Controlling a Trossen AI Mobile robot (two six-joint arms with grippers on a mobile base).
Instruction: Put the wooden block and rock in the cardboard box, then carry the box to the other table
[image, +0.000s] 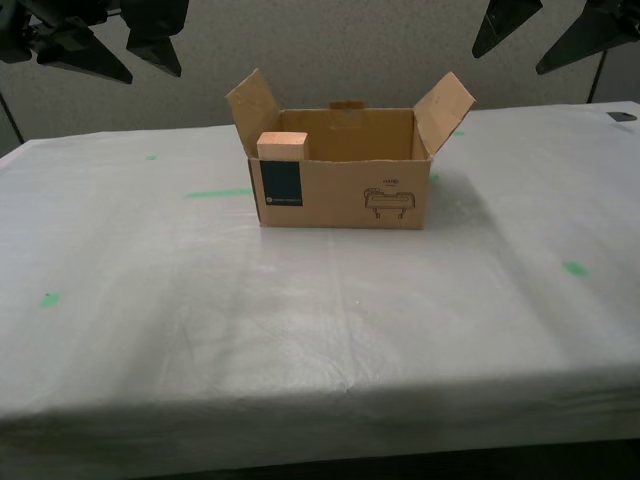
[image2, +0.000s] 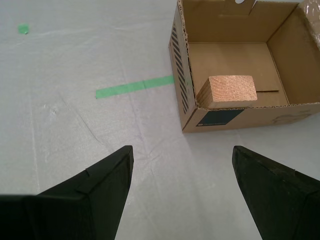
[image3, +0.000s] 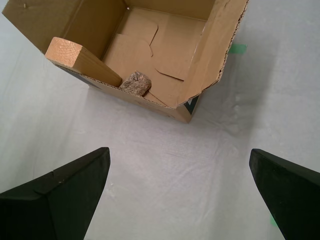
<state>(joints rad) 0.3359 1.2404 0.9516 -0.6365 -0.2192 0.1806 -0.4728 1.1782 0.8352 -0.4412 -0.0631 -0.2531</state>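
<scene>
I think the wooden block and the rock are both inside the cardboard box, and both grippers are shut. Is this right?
Not quite. The wooden block and the rock are inside the cardboard box, but my first gripper and my second gripper are open, not shut. Each wrist view shows its jaws spread wide with nothing between them.

The brown cardboard box (image: 345, 190) sat open, flaps up, on the pale wrinkled desk (image: 300, 330) with green tape marks. The tan wooden block (image: 282, 146) stood tilted in one front corner — poking above the rim. The lumpy rock (image3: 135, 83) lay on the box floor near it.
</scene>
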